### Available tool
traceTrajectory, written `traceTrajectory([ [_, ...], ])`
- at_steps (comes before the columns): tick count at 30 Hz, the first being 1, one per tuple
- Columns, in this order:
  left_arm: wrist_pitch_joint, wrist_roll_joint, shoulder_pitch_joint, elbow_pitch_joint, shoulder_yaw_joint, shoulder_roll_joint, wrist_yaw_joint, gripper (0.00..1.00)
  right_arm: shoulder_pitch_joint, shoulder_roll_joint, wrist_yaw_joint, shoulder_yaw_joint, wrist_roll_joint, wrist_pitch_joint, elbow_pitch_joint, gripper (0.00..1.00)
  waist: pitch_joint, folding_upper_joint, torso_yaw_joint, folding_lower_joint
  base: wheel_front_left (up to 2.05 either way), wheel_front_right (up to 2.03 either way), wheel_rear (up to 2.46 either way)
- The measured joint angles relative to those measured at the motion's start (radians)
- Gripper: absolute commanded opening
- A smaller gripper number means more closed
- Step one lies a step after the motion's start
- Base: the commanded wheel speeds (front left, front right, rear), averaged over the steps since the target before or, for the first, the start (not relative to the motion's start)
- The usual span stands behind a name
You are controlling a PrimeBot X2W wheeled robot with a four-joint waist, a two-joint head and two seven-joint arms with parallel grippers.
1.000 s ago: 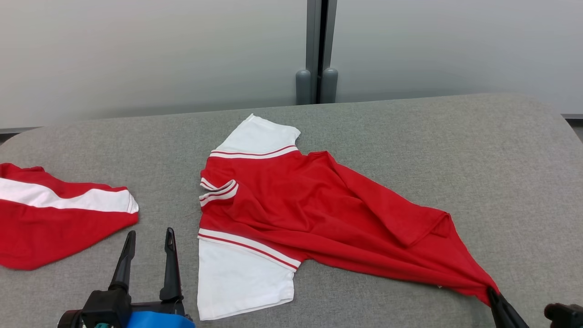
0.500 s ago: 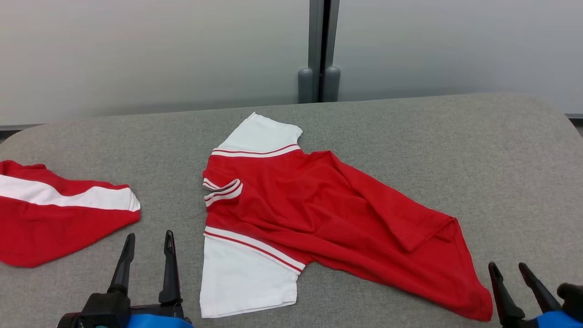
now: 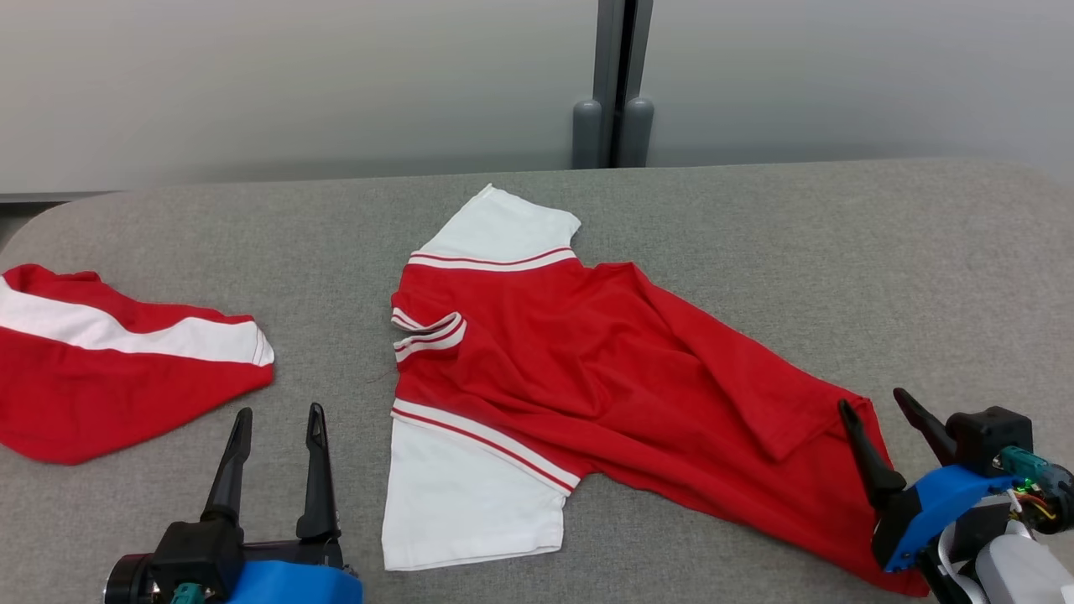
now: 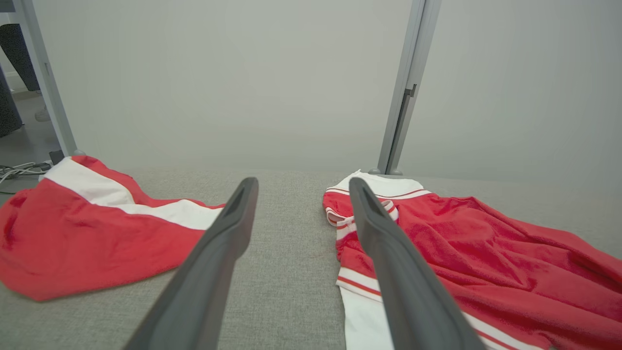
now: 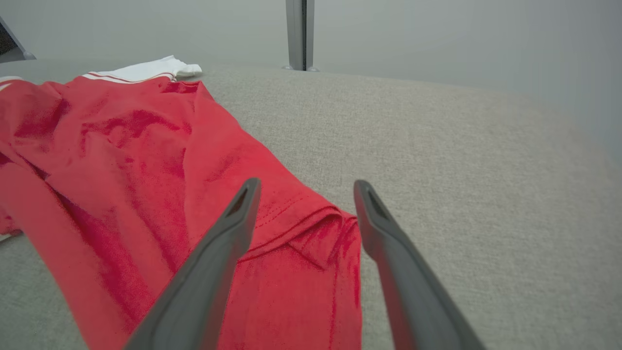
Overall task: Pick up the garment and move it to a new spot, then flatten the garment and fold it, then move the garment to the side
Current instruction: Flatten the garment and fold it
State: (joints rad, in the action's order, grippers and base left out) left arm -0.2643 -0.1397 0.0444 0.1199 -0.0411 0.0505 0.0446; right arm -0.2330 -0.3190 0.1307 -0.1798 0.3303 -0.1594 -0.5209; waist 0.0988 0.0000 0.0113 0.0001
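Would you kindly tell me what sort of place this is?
Probably an office or lab test area: a grey fabric-covered table, frosted partition panels behind it, and loose cables on the floor.

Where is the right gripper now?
Head view, lower right: the right gripper, open, is at the folded-over right end of the red-and-white short-sleeved shirt.

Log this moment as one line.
red shirt: creased, hem corner flipped | left claw: open, empty | right claw: open, at flipped corner
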Motion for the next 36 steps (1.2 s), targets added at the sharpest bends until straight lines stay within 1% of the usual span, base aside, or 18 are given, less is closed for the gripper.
traceTrajectory([
  [6, 0.0, -0.001, -0.019, -0.005, -0.006, 0.0, -0.009, 1.0, -0.098, -0.024, 0.0, -0.033, -0.007, -0.007, -0.175, 1.0, 0.035, 0.0001, 0.023, 0.0, 0.0, 0.0, 0.0],
  [12, 0.0, -0.004, -0.029, -0.005, -0.01, 0.0, -0.012, 1.0, -0.165, -0.02, 0.0, -0.104, 0.007, -0.009, -0.331, 1.0, 0.059, 0.0001, 0.042, 0.0, 0.0, 0.0, 0.0],
  [13, 0.0, -0.004, -0.03, -0.006, -0.01, 0.0, -0.012, 1.0, -0.176, -0.018, 0.0, -0.116, 0.017, -0.006, -0.352, 0.11, 0.062, 0.0001, 0.044, 0.0, 0.0, 0.0, 0.0],
  [14, 0.0, -0.005, -0.031, -0.006, -0.01, 0.0, -0.013, 1.0, -0.187, -0.015, 0.0, -0.129, 0.026, -0.005, -0.367, 0.0, 0.064, 0.0001, 0.045, 0.0, 0.0, 0.0, 0.0],
  [18, 0.0, -0.007, -0.039, -0.006, -0.009, 0.0, -0.013, 1.0, -0.248, -0.018, 0.0, -0.163, 0.056, -0.029, -0.405, 0.0, 0.07, 0.0001, 0.047, 0.0, 0.0, 0.0, 0.0],
  [25, 0.0, -0.007, -0.055, -0.005, -0.013, 0.0, -0.013, 1.0, -0.391, -0.06, 0.0, -0.146, 0.092, -0.08, -0.48, 0.0, 0.078, 0.0001, 0.053, 0.0, 0.0, 0.0, 0.0],
  [28, 0.0, -0.007, -0.058, -0.005, -0.016, 0.0, -0.013, 1.0, -0.432, -0.046, 0.0, -0.147, 0.101, -0.089, -0.526, 0.0, 0.081, 0.0001, 0.052, -0.0001, 0.0, 0.0, 0.0],
  [29, 0.0, -0.007, -0.058, -0.005, -0.016, 0.0, -0.015, 1.0, -0.439, -0.039, 0.0, -0.15, 0.101, -0.089, -0.54, 0.04, 0.082, 0.0001, 0.052, -0.0001, 0.0, 0.0, 0.0],
  [30, 0.0, -0.007, -0.058, -0.005, -0.016, 0.0, -0.018, 1.0, -0.446, -0.032, 0.0, -0.153, 0.101, -0.091, -0.553, 0.84, 0.083, 0.0001, 0.051, -0.0001, 0.0, 0.0, 0.0],
  [31, 0.0, -0.007, -0.058, -0.005, -0.017, 0.0, -0.018, 1.0, -0.451, -0.027, 0.0, -0.153, 0.102, -0.096, -0.564, 1.0, 0.083, 0.0001, 0.05, -0.0001, 0.0, 0.0, 0.0],
  [34, 0.0, -0.007, -0.057, -0.004, -0.012, 0.0, -0.019, 1.0, -0.459, -0.021, 0.0, -0.125, 0.112, -0.1, -0.55, 1.0, 0.078, 0.0001, 0.042, 0.0, 0.0, 0.0, 0.0],
  [36, 0.0, -0.007, -0.056, -0.006, -0.002, 0.0, -0.021, 1.0, -0.456, -0.029, 0.0, -0.08, 0.11, -0.102, -0.487, 1.0, 0.074, 0.0001, 0.033, -0.0001, 0.0, 0.0, 0.0],
])
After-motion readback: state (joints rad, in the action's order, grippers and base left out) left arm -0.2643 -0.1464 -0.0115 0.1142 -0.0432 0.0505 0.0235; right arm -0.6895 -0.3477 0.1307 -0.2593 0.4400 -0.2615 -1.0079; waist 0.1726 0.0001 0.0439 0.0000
